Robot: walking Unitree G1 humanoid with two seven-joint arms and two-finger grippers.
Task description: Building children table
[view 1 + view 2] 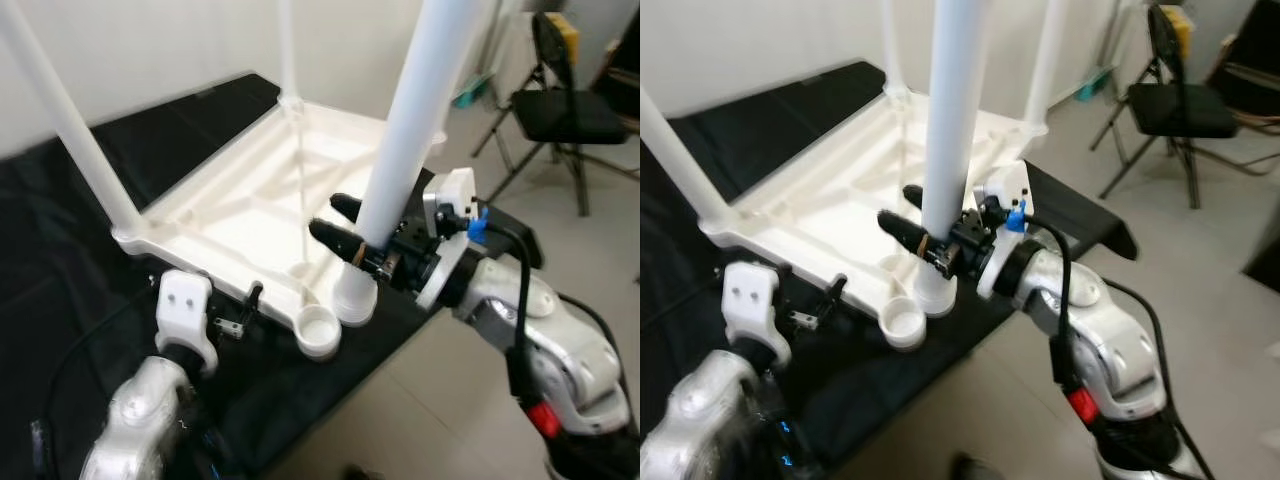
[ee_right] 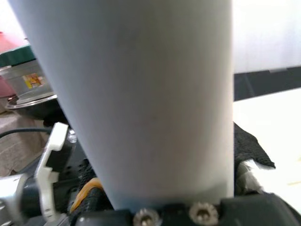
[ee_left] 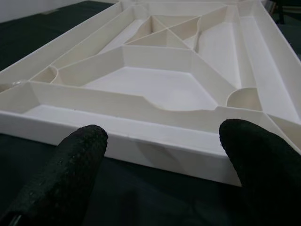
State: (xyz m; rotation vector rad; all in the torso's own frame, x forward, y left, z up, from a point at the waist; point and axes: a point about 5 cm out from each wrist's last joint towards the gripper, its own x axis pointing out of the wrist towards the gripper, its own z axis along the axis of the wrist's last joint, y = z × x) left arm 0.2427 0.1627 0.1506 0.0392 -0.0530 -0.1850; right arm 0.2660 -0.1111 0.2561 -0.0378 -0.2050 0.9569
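Note:
An upside-down white tabletop (image 1: 230,215) lies on a black-covered surface. Three white legs stand in its far corners, one of them at the left (image 1: 75,130). My right gripper (image 1: 338,224) is shut on a fourth white leg (image 1: 400,150) and holds it upright at the near corner. The leg's lower end (image 1: 353,300) sits right beside an empty round socket (image 1: 318,330). In the right wrist view the leg (image 2: 141,94) is pressed between the fingers. My left gripper (image 3: 160,160) is open with nothing in it, just off the tabletop's near rim (image 3: 141,141).
The black surface (image 1: 60,260) ends just past the near corner, with bare floor (image 1: 430,400) beyond. A black folding chair (image 1: 565,110) stands on the floor at the far right. A wall runs behind the tabletop.

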